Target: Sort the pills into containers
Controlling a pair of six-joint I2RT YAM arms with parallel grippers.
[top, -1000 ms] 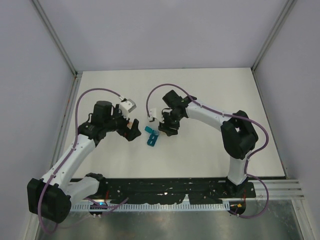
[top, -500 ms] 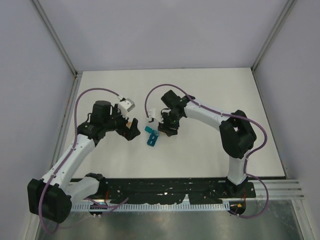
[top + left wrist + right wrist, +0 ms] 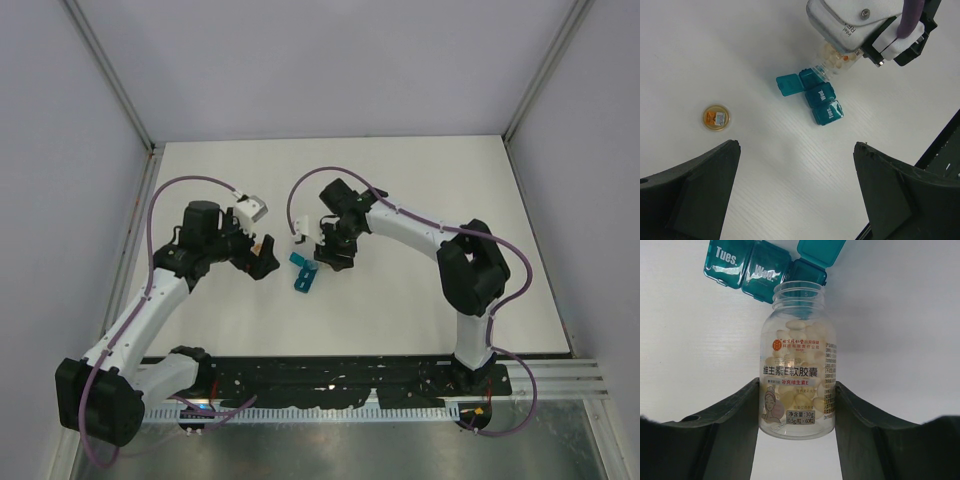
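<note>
The right gripper [image 3: 796,407] pinches a clear plastic vial [image 3: 797,372] labelled 维生素E软胶囊 and 30g, with pale oval pills [image 3: 795,332] heaped inside. Its open mouth points at the lid-up end compartment of the glossy teal containers [image 3: 747,267], which lie on the white table [image 3: 690,50] with shut lids marked "Tues." and "Wed." The left gripper [image 3: 795,145] hangs spread wide above a round tan cap [image 3: 716,118]

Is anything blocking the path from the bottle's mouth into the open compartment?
Nothing visible. The bottle, held by the right gripper, is uncapped, its mouth at the open compartment, whose lid is flipped back.
</note>
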